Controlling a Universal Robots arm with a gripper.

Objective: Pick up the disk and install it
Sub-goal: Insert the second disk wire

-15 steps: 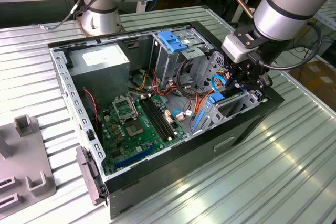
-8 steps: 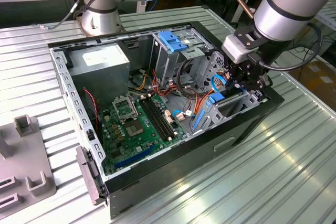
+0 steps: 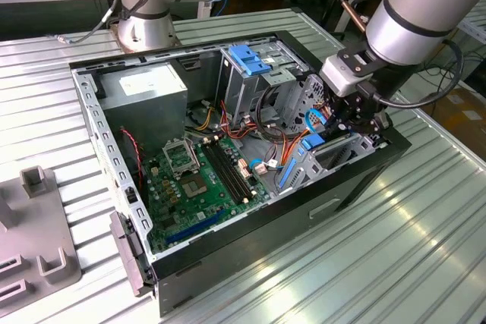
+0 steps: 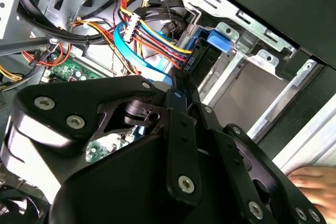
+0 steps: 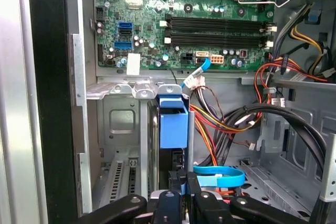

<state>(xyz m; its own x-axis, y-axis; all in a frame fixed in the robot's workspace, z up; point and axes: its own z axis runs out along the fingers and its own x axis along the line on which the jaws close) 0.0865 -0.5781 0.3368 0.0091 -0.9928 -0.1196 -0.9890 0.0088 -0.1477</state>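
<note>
1. You have the gripper (image 3: 357,115) lowered into the open computer case (image 3: 250,259), at the case's end toward the exterior view's right, beside the drive bay (image 3: 345,153).
2. In the first wrist view, the disk (image 5: 173,124) stands on edge in the bay slot, its bright blue carrier end facing the camera and directly beyond the gripper's black fingers (image 5: 178,195).
3. The fingers sit close together around the disk's near edge (a narrow grip), so the claw looks clamped on the disk.
4. In the second wrist view, the blue carrier tab (image 4: 218,40) shows just past the fingertip (image 4: 181,77), against the grey metal bay wall (image 4: 247,95).
5. A bundle of coloured power wires (image 4: 152,40) and a flat blue data cable (image 5: 220,177) run close by the disk, on the motherboard side.
6. The motherboard (image 3: 201,180) lies flat on the case floor, toward the exterior view's left of the gripper.
7. A blue plastic bracket (image 3: 249,58) sits atop the grey drive cage (image 3: 254,85) at the far side, well apart from the gripper.
8. A person's hand (image 4: 315,184) shows at the corner of the second wrist view, outside the case.
</note>
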